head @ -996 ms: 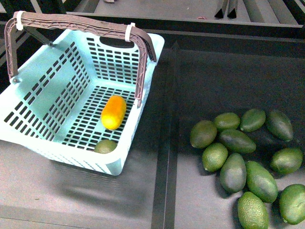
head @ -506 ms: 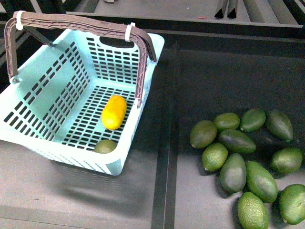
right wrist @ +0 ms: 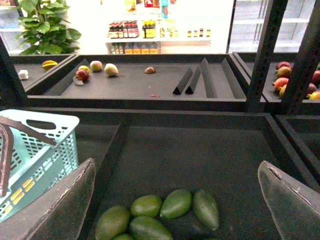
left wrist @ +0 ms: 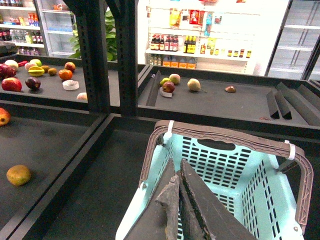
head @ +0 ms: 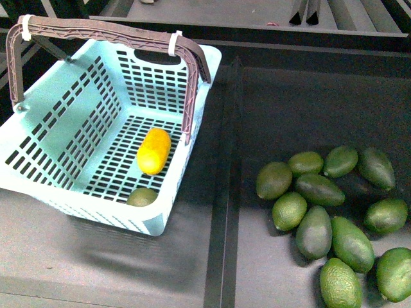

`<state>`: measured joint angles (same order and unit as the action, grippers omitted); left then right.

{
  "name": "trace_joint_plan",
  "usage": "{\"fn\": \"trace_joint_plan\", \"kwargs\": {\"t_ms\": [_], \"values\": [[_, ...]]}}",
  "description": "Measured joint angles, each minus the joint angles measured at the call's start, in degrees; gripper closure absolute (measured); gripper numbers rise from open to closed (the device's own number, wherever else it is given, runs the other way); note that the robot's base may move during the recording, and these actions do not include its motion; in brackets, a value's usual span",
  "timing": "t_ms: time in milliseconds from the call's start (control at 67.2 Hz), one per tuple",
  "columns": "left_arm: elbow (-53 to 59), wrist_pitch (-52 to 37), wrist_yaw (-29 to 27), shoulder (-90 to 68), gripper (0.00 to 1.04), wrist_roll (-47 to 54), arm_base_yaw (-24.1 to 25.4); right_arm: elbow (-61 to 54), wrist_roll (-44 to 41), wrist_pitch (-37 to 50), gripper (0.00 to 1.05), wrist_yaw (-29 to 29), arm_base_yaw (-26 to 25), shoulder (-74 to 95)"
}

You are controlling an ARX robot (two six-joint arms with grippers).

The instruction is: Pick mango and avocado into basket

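The aqua basket (head: 58, 128) with its brown handle (head: 109, 29) stands on the left of the dark shelf. On its slotted floor lie the yellow-orange mango (head: 153, 150) and, by the near wall, an avocado (head: 142, 196). Neither gripper shows in the front view. In the left wrist view my left gripper (left wrist: 177, 169) is shut and empty, above the basket (left wrist: 250, 170) near its handle. My right gripper (right wrist: 176, 165) is wide open with nothing between its fingers, above a pile of avocados (right wrist: 175, 202). The basket (right wrist: 45, 145) lies off to one side of it.
Several loose avocados (head: 321, 231) are heaped in the right tray. A raised divider (head: 221, 192) runs between the two trays. Other fruit (left wrist: 18, 175) lies on neighbouring shelves, and two dark wedge dividers (right wrist: 192, 80) stand on the shelf behind.
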<state>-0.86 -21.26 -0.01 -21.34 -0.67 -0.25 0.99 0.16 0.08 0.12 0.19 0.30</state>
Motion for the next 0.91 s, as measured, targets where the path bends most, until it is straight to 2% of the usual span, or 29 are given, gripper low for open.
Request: {"fn": "trace_joint_plan", "kwargs": {"t_ms": [491,580,907], "values": [[0.0,11.2,0.0,11.3,1.03,0.0,0.0,0.0,0.0,0.0,0.09,0.0,0.0,0.0],[0.0,20.8,0.0,20.1,1.03,0.0,0.0,0.0,0.0,0.0,0.09,0.0,0.0,0.0],[0.0,21.2,0.0,21.0,1.03,0.0,0.0,0.0,0.0,0.0,0.09,0.0,0.0,0.0]]}}
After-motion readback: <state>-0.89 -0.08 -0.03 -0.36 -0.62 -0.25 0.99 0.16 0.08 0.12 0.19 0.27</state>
